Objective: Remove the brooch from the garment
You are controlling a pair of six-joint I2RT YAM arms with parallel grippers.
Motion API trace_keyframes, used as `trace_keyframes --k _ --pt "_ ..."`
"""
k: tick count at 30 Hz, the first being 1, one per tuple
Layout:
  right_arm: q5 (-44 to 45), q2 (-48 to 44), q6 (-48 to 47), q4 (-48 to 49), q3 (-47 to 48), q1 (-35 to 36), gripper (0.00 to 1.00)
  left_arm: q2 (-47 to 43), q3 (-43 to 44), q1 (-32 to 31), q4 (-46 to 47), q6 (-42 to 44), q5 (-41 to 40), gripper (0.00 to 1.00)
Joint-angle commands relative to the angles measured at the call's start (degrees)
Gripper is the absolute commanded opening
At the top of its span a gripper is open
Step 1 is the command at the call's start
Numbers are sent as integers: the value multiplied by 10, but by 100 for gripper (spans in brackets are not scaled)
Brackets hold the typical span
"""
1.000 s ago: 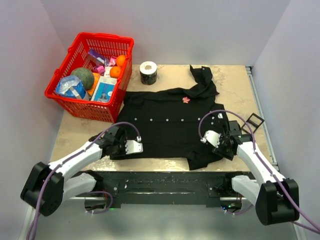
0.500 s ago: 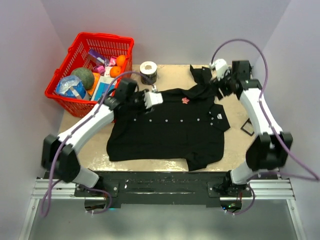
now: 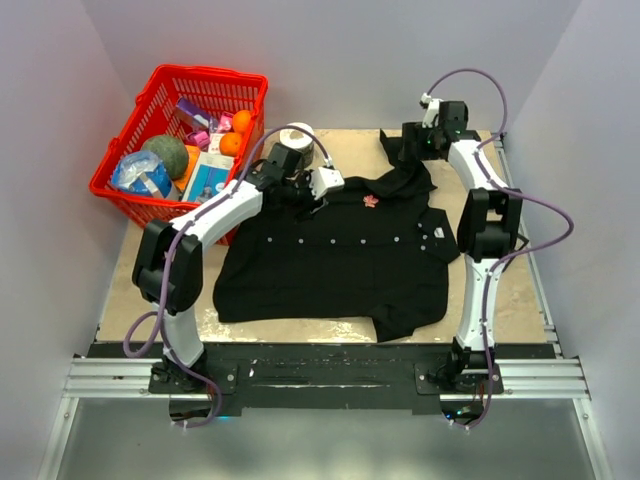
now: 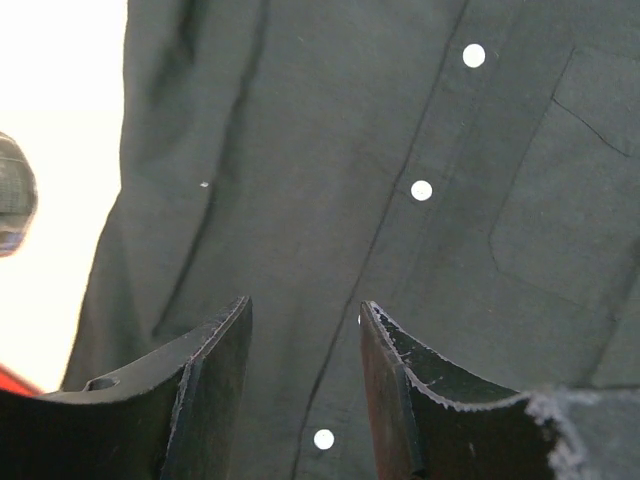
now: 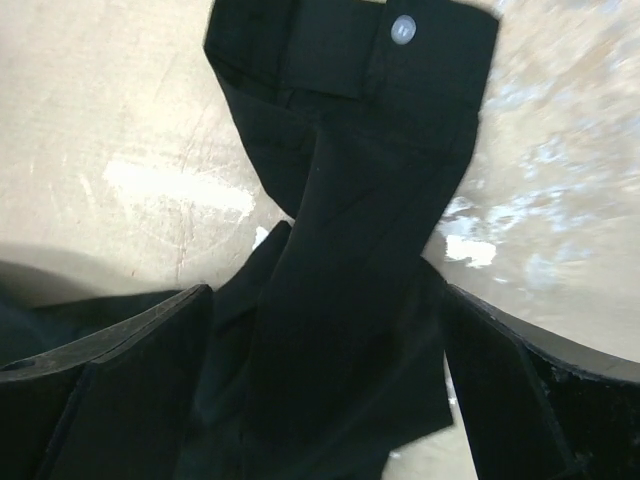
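The black shirt (image 3: 340,255) lies spread flat on the table, its row of white buttons (image 3: 345,240) running across it. The tiny reddish-pink brooch (image 3: 371,201) is pinned near its far edge. My left gripper (image 3: 320,192) is partly open and hovers over the shirt's far left part, a little left of the brooch. In the left wrist view it (image 4: 305,330) is over the button placket (image 4: 422,190), and the brooch is out of view. My right gripper (image 3: 412,140) is open over the bunched cloth at the far right. Its wide jaws (image 5: 325,300) straddle a black strip (image 5: 350,230).
A red basket (image 3: 165,216) of groceries stands at the far left. A tape roll (image 3: 297,141) sits behind the shirt, next to my left arm. The shirt's white label (image 3: 437,233) is on its right side. Bare tan tabletop (image 3: 150,280) lies left of the shirt.
Both arms swung from the near edge to the far side. The left gripper moved right toward the brooch; the right gripper moved left over the bunched cloth.
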Motion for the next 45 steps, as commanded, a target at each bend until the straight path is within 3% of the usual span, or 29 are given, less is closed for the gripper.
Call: trace_keyframes --k 1,4,6,10,11,13,17,22,28,32,34,36,38,39,40,42,45 --pt "20 20 64 4 51 20 94 4 11 -3 -2 -27 17 52" --pt "70 10 93 0 29 27 91 12 19 -4 2 -31 8 52" --pt "65 5 101 3 20 28 81 19 25 -4 4 -34 8 52" --pt "42 31 126 37 51 28 40 41 34 -8 3 -36 8 52" --pt "42 43 134 53 64 29 20 47 35 -10 1 -30 10 52" --pt "43 83 151 70 110 32 11 51 35 -15 -7 -24 13 52" --pt "78 140 192 129 189 43 9 50 24 -17 -19 -8 7 51" --pt "215 178 204 175 239 66 23 38 1 -18 -33 -4 6 51" --pt "310 223 226 226 308 78 11 36 -10 -21 -34 -14 -2 51" --pt "356 217 211 267 324 83 9 34 -13 -26 -36 -15 -3 51" --pt "388 211 188 294 327 83 11 32 -17 -27 -36 -15 -3 51" --pt "384 201 182 289 323 76 42 34 -20 -26 -35 -10 -5 51" --pt "306 159 188 244 304 58 62 33 -20 -27 -31 -4 -11 51" --pt "266 132 189 236 255 47 80 33 -18 -27 -31 -3 -14 51" --pt "164 106 172 234 218 24 88 32 -17 -26 -26 -2 -21 51" --pt "101 8 151 246 83 1 98 29 -13 -24 -16 1 -32 52" --pt "47 -99 93 218 -66 -39 98 29 -6 -19 -6 9 -44 53"
